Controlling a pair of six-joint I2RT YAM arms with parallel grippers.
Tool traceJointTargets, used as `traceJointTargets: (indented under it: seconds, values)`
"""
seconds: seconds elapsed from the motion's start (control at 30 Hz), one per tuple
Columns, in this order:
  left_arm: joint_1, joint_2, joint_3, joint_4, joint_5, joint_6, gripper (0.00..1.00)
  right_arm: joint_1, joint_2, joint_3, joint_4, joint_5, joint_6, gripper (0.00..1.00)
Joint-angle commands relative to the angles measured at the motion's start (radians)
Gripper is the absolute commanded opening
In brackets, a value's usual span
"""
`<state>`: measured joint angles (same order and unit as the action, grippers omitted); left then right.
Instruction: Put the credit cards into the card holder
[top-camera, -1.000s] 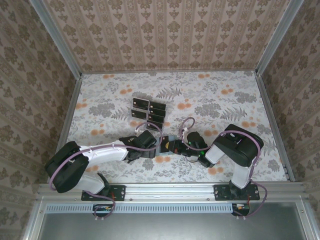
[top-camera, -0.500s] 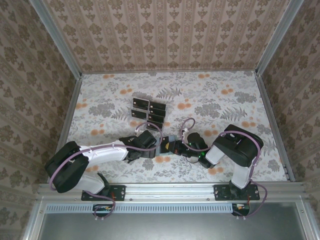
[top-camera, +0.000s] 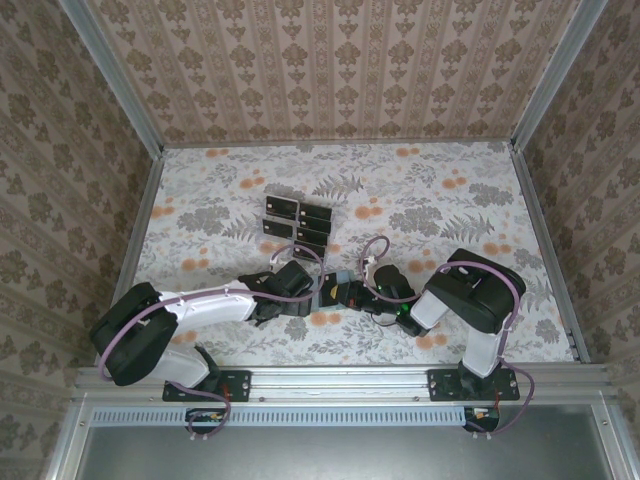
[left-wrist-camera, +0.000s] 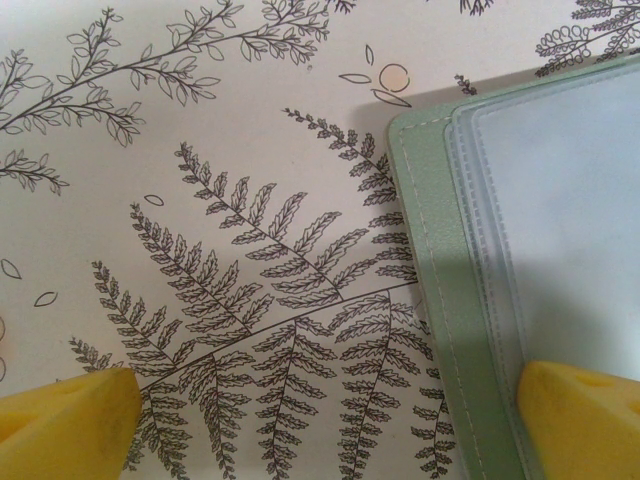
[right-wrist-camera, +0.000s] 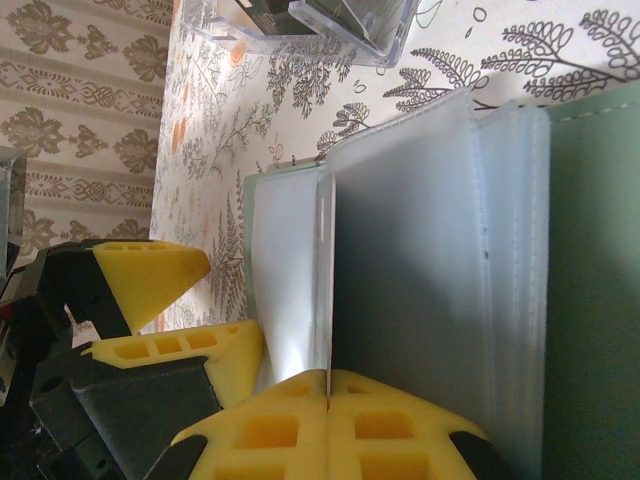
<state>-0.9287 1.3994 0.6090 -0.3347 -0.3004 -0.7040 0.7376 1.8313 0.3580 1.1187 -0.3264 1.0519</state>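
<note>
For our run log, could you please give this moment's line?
left gripper: open, straddling card holder edge | right gripper: shut on a black credit card | other credit cards: in rack

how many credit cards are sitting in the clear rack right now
5 credit cards, as far as the top view resolves. Two are in the clear rack's left column and three in its right column. More may be hidden behind them.

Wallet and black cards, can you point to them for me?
wallet (left-wrist-camera: 430, 250), left wrist view, on its stitched green border.
cards (top-camera: 315, 216), top view, on the face of one black card.
</note>
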Motion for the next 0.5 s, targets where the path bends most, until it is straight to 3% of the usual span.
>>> traceJointTargets:
  seconds: [0.0,0.07,0.13,0.47]
  values:
    - [-0.002,0.013,-0.029,-0.071,-0.016,-0.002,1.00,0.019,0.052,0.008,-0.131,-0.006,-0.001,0.00]
    - [-0.002,0.012,-0.028,-0.072,-0.015,-0.002,1.00,0.020,0.048,0.009,-0.138,-0.009,-0.001,0.00]
    - [-0.002,0.012,-0.026,-0.073,-0.015,-0.002,1.00,0.020,0.040,0.007,-0.148,-0.009,-0.003,0.07]
    - [-0.001,0.009,-0.022,-0.071,-0.014,0.000,1.00,0.018,-0.134,0.047,-0.427,0.030,-0.099,0.49]
